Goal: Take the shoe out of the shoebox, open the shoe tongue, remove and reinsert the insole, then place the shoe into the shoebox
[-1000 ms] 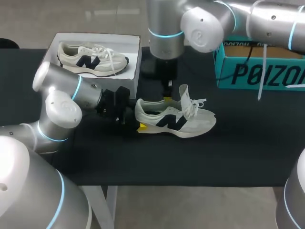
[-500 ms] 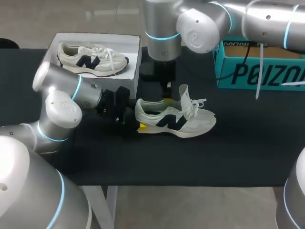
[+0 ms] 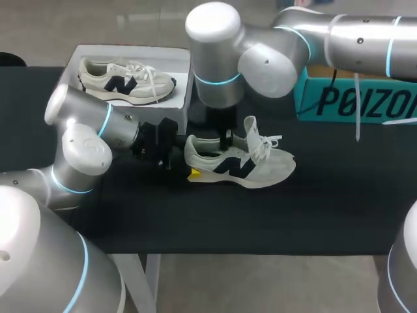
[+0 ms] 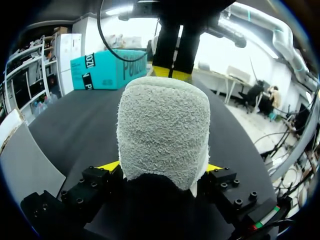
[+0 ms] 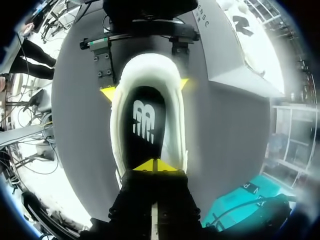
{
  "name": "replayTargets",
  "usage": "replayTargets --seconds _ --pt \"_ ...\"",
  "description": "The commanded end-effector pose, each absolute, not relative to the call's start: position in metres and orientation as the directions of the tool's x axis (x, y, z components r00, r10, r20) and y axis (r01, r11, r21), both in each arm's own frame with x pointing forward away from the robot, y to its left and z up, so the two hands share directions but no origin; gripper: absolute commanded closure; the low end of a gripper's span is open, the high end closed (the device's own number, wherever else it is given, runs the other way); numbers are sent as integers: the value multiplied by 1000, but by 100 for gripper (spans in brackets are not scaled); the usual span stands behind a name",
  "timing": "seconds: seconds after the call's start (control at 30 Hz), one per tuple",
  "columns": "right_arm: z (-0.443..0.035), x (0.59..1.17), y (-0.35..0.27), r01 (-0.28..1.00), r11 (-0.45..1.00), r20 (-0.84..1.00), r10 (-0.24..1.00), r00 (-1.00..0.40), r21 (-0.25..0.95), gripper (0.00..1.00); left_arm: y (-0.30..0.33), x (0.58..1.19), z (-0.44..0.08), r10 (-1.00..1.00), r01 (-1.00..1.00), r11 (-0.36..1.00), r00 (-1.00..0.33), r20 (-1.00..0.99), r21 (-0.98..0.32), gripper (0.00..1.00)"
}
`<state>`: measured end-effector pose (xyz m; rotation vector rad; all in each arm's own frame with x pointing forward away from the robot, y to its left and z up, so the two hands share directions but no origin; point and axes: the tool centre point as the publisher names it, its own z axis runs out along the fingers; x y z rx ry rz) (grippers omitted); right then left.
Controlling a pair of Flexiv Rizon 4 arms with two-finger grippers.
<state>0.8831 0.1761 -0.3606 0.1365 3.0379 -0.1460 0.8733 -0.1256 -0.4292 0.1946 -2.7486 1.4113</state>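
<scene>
Left gripper: 2 yellow tips clamped on the heel of the shoe, 1 each side.
Shoe: upright on the black table, tongue raised.
Right gripper: over the shoe's opening, tips pressed together at the insole.
Shoebox: behind, holding a 2nd shoe.

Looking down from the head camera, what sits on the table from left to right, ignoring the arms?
A white shoebox with a boxed shoe inside → loose shoe → teal box.

The shoe lies on the table beside the shoebox holding another shoe.
</scene>
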Motion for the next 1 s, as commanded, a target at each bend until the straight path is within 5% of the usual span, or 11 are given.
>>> replayTargets --seconds 0.03,0.83,0.87,0.9,1.0 --pt "-378 891 171 84 993 -74 78 -994 -82 100 -125 874 -429 -90 -132 577 -991 98 -806 100" --pt "-417 912 157 117 990 -48 113 -992 -75 100 -125 874 -429 -90 -132 577 -991 98 -806 100" --pt "-419 912 157 117 990 -47 113 -992 -77 95 -125 874 -429 -90 -132 577 -991 98 -806 100" --pt "-421 912 158 116 990 -43 113 -993 -77 69 -125 874 -429 -90 -132 577 -991 98 -806 100" --pt "-429 908 161 111 991 -16 110 -994 -78 56 -125 874 -429 -90 -132 577 -991 98 -806 100"
